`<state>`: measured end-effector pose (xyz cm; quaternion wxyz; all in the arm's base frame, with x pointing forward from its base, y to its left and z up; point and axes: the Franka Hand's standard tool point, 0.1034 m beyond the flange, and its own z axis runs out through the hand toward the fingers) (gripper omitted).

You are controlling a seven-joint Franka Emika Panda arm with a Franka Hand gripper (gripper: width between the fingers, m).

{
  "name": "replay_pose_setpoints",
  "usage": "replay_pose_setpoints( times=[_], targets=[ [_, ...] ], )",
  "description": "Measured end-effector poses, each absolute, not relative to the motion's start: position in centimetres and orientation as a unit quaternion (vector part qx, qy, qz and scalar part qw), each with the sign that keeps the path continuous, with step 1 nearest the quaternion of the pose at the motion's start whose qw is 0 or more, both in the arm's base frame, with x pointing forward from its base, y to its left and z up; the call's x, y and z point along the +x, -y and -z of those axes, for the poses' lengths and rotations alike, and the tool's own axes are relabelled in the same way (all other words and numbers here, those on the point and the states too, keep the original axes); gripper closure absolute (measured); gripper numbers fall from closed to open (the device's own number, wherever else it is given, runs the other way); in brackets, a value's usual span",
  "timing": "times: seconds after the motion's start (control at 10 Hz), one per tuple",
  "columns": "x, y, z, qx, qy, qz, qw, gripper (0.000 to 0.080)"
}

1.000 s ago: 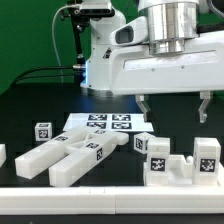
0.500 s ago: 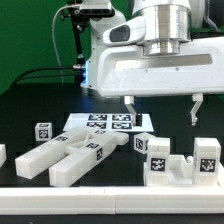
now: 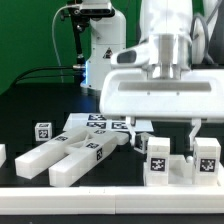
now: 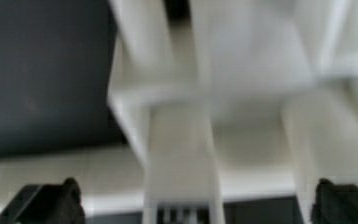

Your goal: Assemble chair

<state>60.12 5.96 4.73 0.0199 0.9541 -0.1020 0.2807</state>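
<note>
First, in the exterior view, the gripper hangs low over the black table on the exterior view's right, its jaws spread wide apart and holding nothing. Its dark fingers stand on either side of the left upright of the blocky chair part, a chunky white piece with square tags facing the camera. One finger is near the tagged upright on that part's left end and the other is close beside the tagged upright on its right end. Whether the pads touch the plastic cannot be told from here. The forked chair part, two white prongs joined at a tagged head, lies well to the exterior view's left of the gripper. The marker board lies flat behind the forked part, partly hidden by the gripper's body, and a small tagged cube sits apart near the left. The wrist view is heavily blurred: white chair bars run between the two dark fingertips, which stand far apart with the gripper open above the plastic
</note>
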Motion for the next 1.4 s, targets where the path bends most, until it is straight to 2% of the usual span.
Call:
replay_pose_setpoints(
  times=[0.2, 0.4, 0.8, 1.1, 1.2, 1.3, 1.4],
  targets=[
    [60.1, -6.0, -3.1, 0.956, 0.098, -0.274, 0.025, 0.015],
    [60.1, -5.8, -2.1, 0.958, 0.096, -0.269, 0.028, 0.015],
    [59.8, -3.0, -1.1, 0.959, 0.101, -0.261, 0.04, 0.015],
    [59.7, -2.9, -0.9, 0.96, 0.103, -0.257, 0.04, 0.0164],
    [59.7, -2.9, -0.9, 0.96, 0.103, -0.257, 0.04, 0.0379],
    [59.7, -2.9, -0.9, 0.96, 0.103, -0.257, 0.04, 0.0379],
    [59.7, -2.8, -0.9, 0.96, 0.104, -0.258, 0.04, 0.0507]
  ],
)
